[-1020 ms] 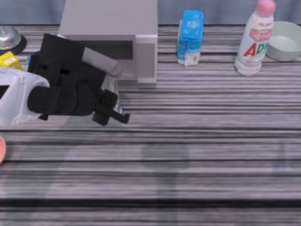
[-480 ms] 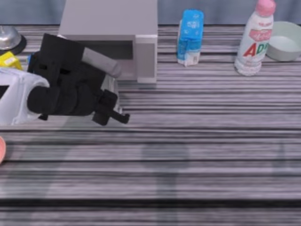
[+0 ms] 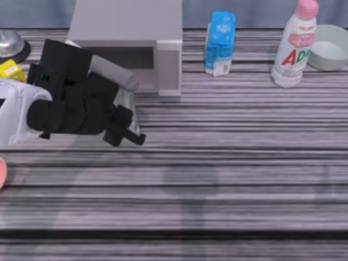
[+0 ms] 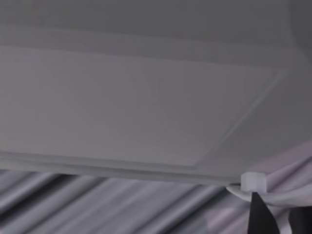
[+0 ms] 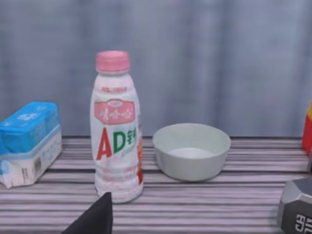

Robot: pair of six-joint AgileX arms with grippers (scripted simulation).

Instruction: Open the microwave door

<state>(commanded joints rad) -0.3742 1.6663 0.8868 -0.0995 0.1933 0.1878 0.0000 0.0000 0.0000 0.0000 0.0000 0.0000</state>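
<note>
One arm worked: the left hand (image 3: 130,130) sat at the microwave's (image 3: 128,24) 7 o'clock, against the part-open microwave door (image 3: 111,70); its grip could not be determined. Advisable: pull along the hinge arc, steadily.

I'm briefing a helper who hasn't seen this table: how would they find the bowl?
Start at the microwave along the table's back edge and look right, past the blue carton and the pink-capped bottle. The bowl sits beside that bottle: pale grey-green, round, open, unlabelled.
</note>
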